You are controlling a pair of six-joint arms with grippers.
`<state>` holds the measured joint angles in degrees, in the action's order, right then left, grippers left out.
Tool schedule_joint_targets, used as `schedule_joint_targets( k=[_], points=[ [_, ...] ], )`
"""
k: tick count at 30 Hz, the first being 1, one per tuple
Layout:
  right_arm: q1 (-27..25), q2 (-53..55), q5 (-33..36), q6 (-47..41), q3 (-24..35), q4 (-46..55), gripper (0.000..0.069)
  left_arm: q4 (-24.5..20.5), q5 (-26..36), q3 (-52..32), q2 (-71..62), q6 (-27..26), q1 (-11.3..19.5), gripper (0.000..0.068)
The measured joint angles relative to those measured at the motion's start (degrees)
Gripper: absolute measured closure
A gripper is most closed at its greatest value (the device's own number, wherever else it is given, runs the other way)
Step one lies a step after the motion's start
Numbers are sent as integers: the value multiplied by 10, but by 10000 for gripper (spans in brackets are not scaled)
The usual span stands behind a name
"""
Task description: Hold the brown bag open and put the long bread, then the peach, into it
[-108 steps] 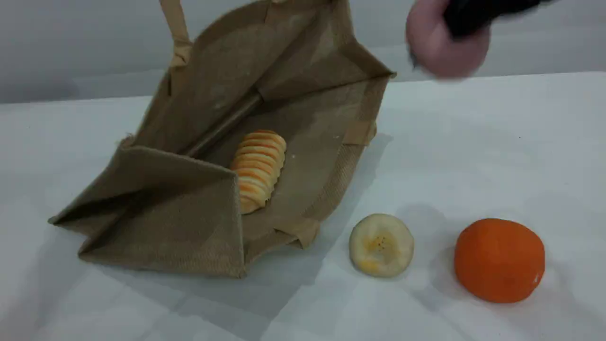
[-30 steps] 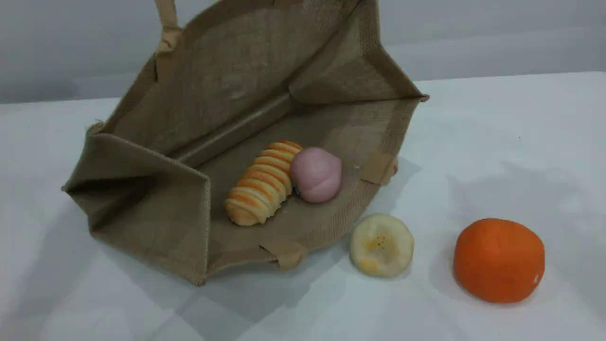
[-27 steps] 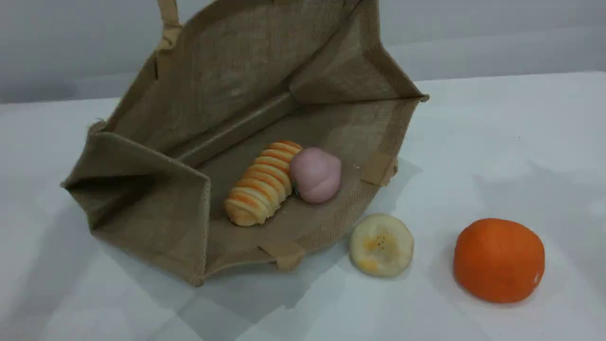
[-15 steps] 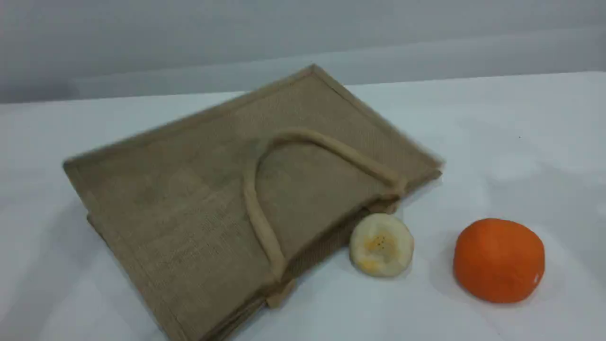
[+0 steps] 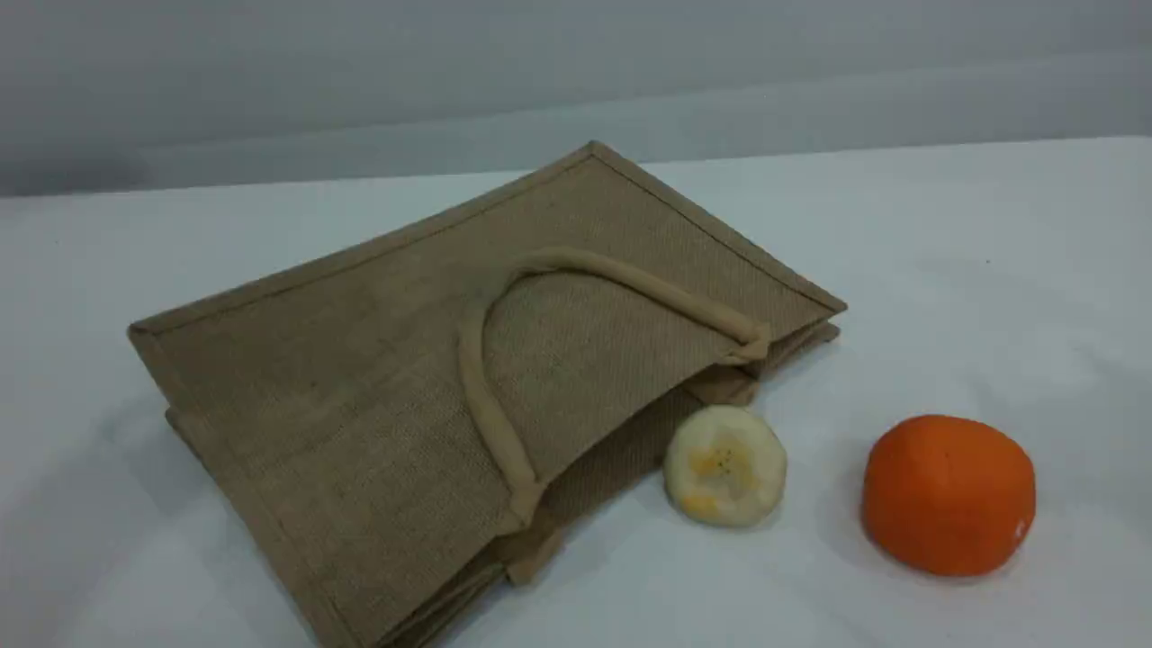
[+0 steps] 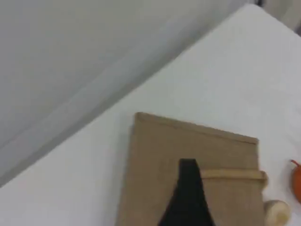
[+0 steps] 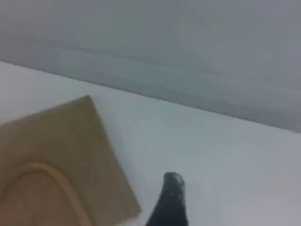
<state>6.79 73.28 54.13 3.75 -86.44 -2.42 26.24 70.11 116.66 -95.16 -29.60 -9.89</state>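
The brown bag [image 5: 360, 378] lies flat and shut on the white table, one beige loop handle [image 5: 471, 378] resting on its upper side. The long bread and the peach are hidden from every view. Neither gripper appears in the scene view. In the left wrist view a single black fingertip [image 6: 189, 188] hangs high over the bag [image 6: 155, 179] with nothing on it. A lone black fingertip [image 7: 171, 193] in the right wrist view is over bare table, to the right of the bag's corner [image 7: 56, 141], also holding nothing.
A pale round banana slice [image 5: 725, 465] touches the bag's mouth edge at the front right. An orange ball [image 5: 949, 493] sits further right. A grey wall runs along the table's far edge.
One second ago the bag was held open by its handle with bread and peach showing inside. The handle was let go and the bag fell flat, hiding both.
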Motion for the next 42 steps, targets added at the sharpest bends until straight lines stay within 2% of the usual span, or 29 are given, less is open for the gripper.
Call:
schedule_joint_targets(
  k=[5, 10, 15, 22, 25, 32, 38, 42],
  points=[
    [1, -60, 43, 31, -16, -44, 117, -86, 1, 0, 72, 101, 0, 166],
    [1, -135, 69, 57, -15, -108, 118, -142, 0, -7, 143, 183, 0, 164],
    [1, -210, 109, 59, -15, -127, 118, -144, 0, -65, 233, 194, 0, 164],
    [1, -305, 160, 59, -13, -147, 118, -141, -1, -207, 389, 194, 0, 164],
    [1, -345, 159, 59, 2, -150, 118, -142, -1, -276, 463, 194, 0, 164],
    [1, -464, 159, 69, 99, -161, 118, -142, -1, -443, 648, 194, 0, 164],
    [1, -581, 158, 84, 221, -158, 118, -142, 0, -573, 781, 194, 0, 164],
    [1, -656, 124, 103, 314, -151, 118, -143, -1, -652, 834, 194, 0, 164]
  ],
)
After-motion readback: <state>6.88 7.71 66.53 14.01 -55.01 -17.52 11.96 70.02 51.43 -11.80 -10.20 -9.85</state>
